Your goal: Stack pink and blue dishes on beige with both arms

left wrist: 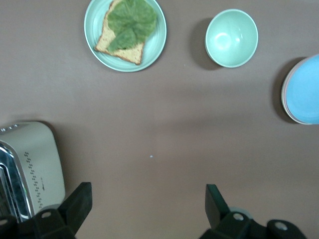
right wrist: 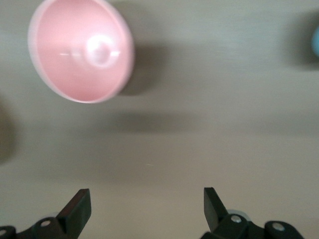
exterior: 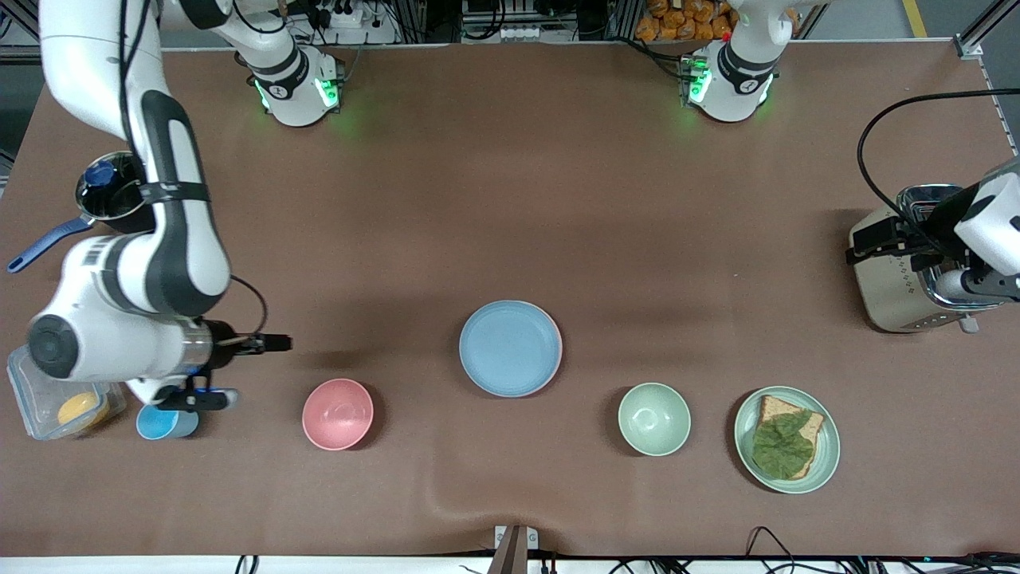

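Observation:
The light blue plate [exterior: 510,348] [left wrist: 305,89] lies mid-table, on top of a stack. A thin sliver of the pink plate's rim [exterior: 561,349] peeks out beneath it. The beige plate is hidden. My right gripper [exterior: 271,344] [right wrist: 147,201] hangs open and empty over bare table, between the pink bowl and the blue cup. Beside the toaster, my left gripper [exterior: 874,241] [left wrist: 148,199] hangs open over bare table with nothing between its fingers. Neither gripper touches the stack.
A pink bowl [exterior: 337,414] [right wrist: 79,50], a green bowl [exterior: 654,418] [left wrist: 232,38] and a green plate with toast and a leaf [exterior: 829,446] [left wrist: 124,35] stand nearer the front camera than the stack. A toaster [exterior: 892,295], blue cup [exterior: 163,424], clear container [exterior: 32,399] and pot [exterior: 111,195] sit at the table's ends.

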`<state>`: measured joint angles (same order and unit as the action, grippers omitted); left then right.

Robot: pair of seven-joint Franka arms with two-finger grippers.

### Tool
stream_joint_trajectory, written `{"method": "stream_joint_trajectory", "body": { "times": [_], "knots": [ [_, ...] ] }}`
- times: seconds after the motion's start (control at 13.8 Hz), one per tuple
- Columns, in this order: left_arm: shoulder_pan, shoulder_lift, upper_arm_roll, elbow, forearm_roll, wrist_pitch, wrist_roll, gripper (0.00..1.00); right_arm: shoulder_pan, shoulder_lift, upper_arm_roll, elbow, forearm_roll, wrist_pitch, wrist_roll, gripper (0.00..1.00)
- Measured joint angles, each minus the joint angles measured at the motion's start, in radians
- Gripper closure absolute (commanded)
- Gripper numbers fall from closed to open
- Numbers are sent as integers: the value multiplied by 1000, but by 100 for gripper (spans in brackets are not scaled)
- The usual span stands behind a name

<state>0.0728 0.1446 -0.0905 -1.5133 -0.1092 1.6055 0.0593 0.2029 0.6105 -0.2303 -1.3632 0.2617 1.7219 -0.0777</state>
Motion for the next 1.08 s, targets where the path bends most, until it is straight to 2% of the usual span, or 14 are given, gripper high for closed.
{"method": "stream_joint_trajectory", "body": {
  "times": [0.22,0.36,0.58,0.79,1.08],
  "knots": [
    [-133,-54,118,-56,-4,3,-10,0,-28,-58,-15,4,-81,-64,-33,0],
    [-177,-77,156,-88,-4,19,-13,0,-29,-136,-17,0,-142,-98,-34,0],
    [-180,-93,164,-118,-4,33,-13,0,-32,-300,-16,-48,-255,-138,-34,0],
    [-179,-92,167,-119,-4,37,-13,0,-52,-429,-13,-76,-265,-178,-34,0],
    [-179,-92,170,-119,-4,37,-13,0,-64,-512,22,-87,-265,-205,-15,0]
  ]
}}
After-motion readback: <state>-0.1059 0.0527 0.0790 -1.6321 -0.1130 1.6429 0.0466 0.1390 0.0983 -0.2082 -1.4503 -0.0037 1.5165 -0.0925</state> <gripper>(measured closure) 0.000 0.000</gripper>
